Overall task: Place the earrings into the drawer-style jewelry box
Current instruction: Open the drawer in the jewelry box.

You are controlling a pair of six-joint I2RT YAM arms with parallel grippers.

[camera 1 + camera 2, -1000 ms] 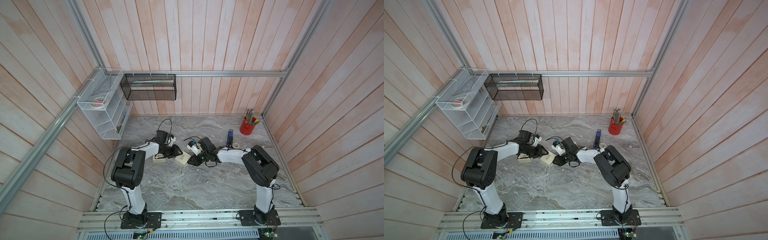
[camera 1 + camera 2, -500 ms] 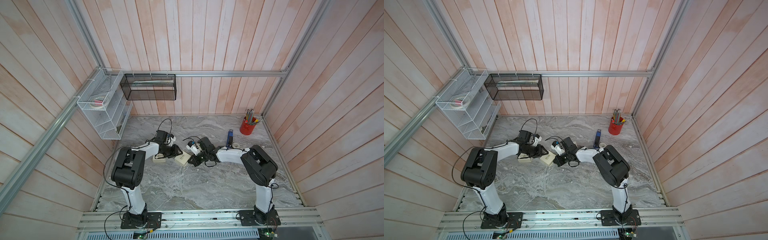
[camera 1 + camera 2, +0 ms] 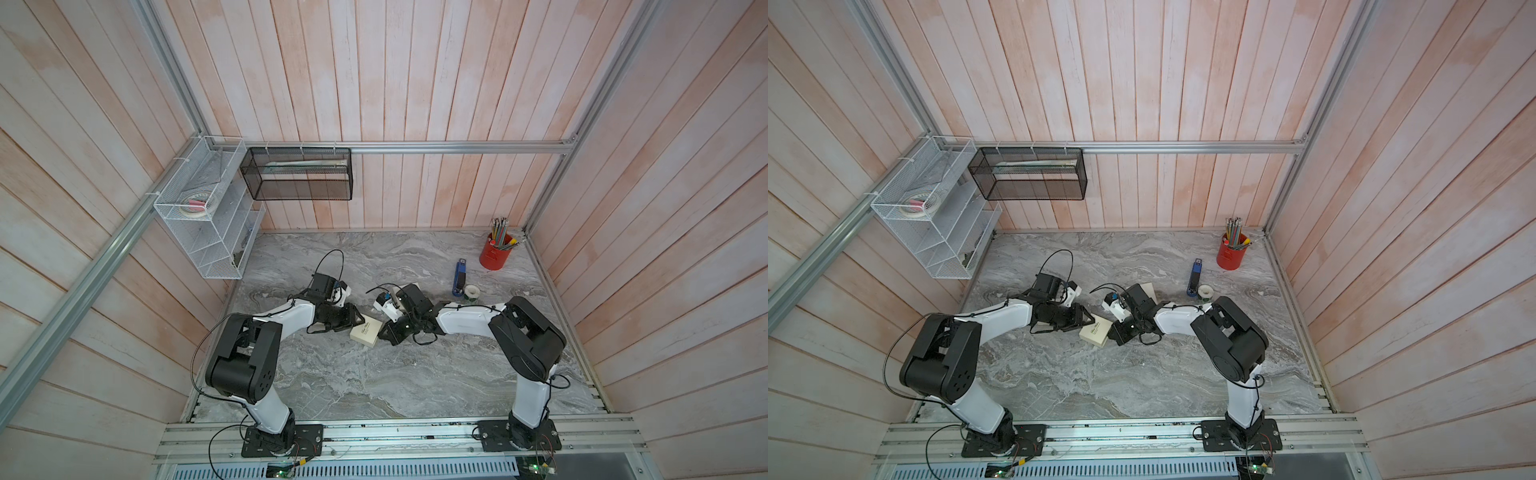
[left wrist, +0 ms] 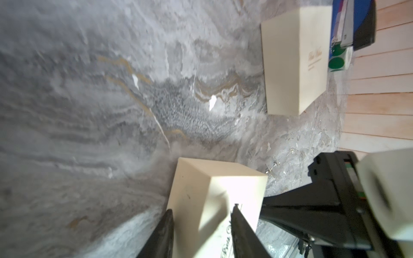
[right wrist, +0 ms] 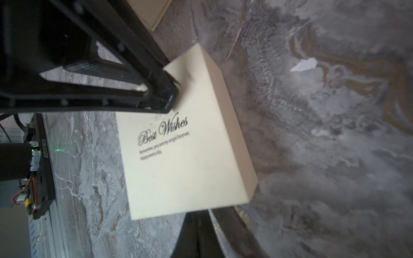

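Barely started: box (image 5: 185, 156) drawer looks closed, can't spot the earrings. Left claw (image 4: 202, 210) pinches one box end, right claw (image 5: 197, 220) is squeezed fully together at the other.

Reaching inward and low with left arm (image 3: 286, 318) and right arm (image 3: 465, 320), elbows lifted, wrists nearly meeting at the middle. Pinching one corner of the jewelry box (image 3: 365, 334) with the left gripper (image 3: 358, 321), fingers (image 4: 166, 230) partly spread, wrist rolled sideways. Pressing the right gripper (image 3: 384, 332) fully together, tips just beside the box's facing edge.
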